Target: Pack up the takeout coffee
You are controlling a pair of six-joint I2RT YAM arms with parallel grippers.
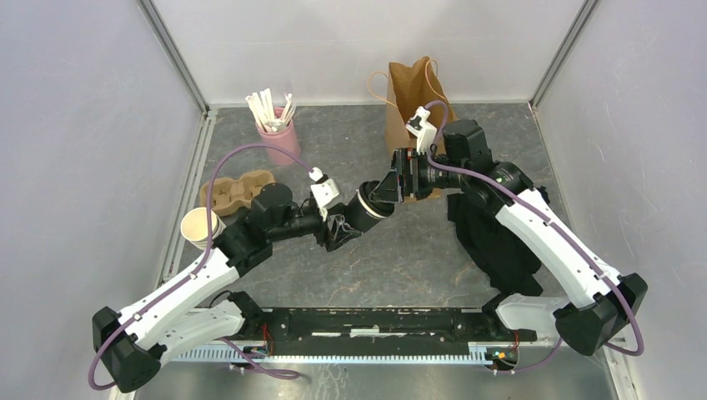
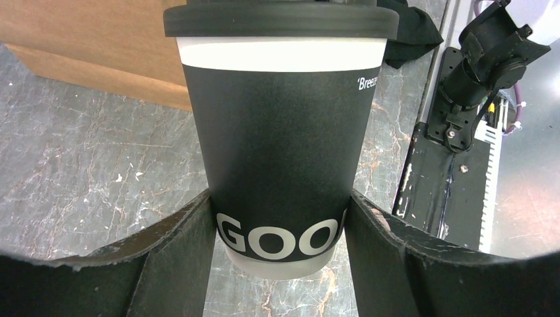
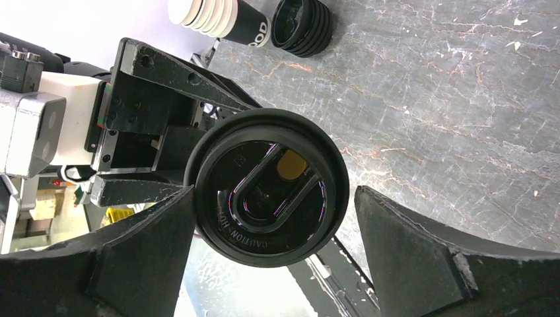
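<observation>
One coffee cup (image 2: 280,145) pinched in left hand (image 2: 279,214), right hand (image 3: 274,193) spread around lid (image 3: 266,178)

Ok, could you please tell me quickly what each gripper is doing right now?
Left gripper: closed on the coffee cup.
Right gripper: open around its lid.

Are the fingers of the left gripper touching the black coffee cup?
Touching. The left wrist view shows both fingers pressed against the lower sides of the coffee cup, with no gap on either side.
</observation>
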